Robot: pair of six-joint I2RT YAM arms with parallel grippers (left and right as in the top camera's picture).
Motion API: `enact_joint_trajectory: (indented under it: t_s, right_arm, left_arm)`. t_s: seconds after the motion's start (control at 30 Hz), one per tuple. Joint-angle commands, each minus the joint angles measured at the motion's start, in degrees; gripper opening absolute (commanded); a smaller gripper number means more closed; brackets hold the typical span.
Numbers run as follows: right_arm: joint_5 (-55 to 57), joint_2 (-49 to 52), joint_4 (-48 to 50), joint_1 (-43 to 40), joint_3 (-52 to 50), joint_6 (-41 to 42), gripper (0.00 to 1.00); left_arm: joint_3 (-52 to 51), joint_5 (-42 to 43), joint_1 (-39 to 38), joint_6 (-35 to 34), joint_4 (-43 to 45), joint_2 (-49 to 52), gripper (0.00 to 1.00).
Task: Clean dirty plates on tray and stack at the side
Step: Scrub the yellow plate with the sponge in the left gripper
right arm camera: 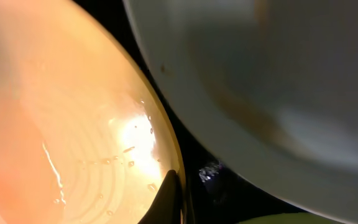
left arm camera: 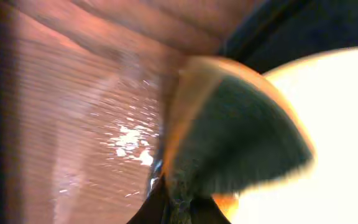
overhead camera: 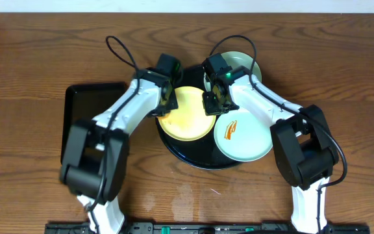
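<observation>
resting on glossy round black tray (overhead camera: 193,158): smooth yellow plate (overhead camera: 186,118) at centre, orange-smeared mint plate (overhead camera: 244,135) at right rim. left pincer (overhead camera: 168,101) and right pincer (overhead camera: 211,103) flank the yellow edge; left nearly closed, right shut. woodgrain tabletop (overhead camera: 31,65) open around.

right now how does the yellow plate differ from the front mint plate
The yellow plate is pale yellow, no smear visible; the front mint plate is mint-blue with an orange smear. The left gripper and right gripper sit at the yellow plate's rim, none at the mint plate. Both are small, round, on the black tray.
</observation>
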Motion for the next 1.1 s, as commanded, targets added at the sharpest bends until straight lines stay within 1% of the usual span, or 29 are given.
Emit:
enact_joint_trajectory:
  t_s: [0.0,0.1,0.2,0.3,0.5,0.57,0.6,0.73,0.8,0.83,0.93,1.07]
  right_arm:
    - [2.73,0.94,-0.52,0.09,-0.79,-0.7,0.01]
    - [2.71,0.94,-0.5,0.09,-0.79,-0.7,0.01]
    - [2.71,0.94,-0.48,0.09,-0.79,-0.7,0.01]
    - [2.71,0.94,-0.46,0.09,-0.79,-0.7,0.01]
    - [2.71,0.94,-0.5,0.09,-0.79,-0.7,0.01]
    - [2.71,0.94,-0.5,0.09,-0.79,-0.7,0.01]
    - [2.71,0.94,-0.5,0.09,-0.79,-0.7,0.01]
    - [2.71,0.94,-0.48,0.09,-0.79,-0.7,0.01]
    - [2.71,0.94,-0.48,0.09,-0.79,-0.7,0.01]
    - [2.71,0.94,-0.48,0.09,-0.79,-0.7,0.01]
    - [2.71,0.94,-0.52,0.09,-0.79,-0.7,0.01]
    - [2.71,0.94,-0.55,0.09,-0.79,-0.7,0.01]
  left_arm:
    - [-0.31,2.43,1.14,0.33,-0.26,-4.57,0.07]
    - [-0.52,12.15,1.11,0.28,-0.22,-4.37,0.07]
    - [-1.29,17.94,0.44,0.28,-0.15,-3.1,0.07]
    - [-2.82,20.04,-1.07,0.31,1.01,-1.18,0.07]
    - [-5.29,19.82,-3.39,0.37,3.61,2.93,0.08]
    - [-5.73,18.12,-3.37,0.37,3.23,4.24,0.08]
    - [-5.86,15.67,-3.37,0.35,2.47,4.87,0.07]
    - [-5.81,0.98,-3.21,0.22,-1.75,5.33,0.07]
    - [-5.38,-6.67,-3.19,-1.38,-3.5,4.79,0.08]
    - [-5.07,-8.92,-3.19,-1.68,-4.04,4.52,0.08]
    - [-3.85,-13.25,-3.19,-1.66,-4.85,2.95,0.07]
    - [-3.06,-12.94,-3.21,-1.62,-2.54,0.26,0.07]
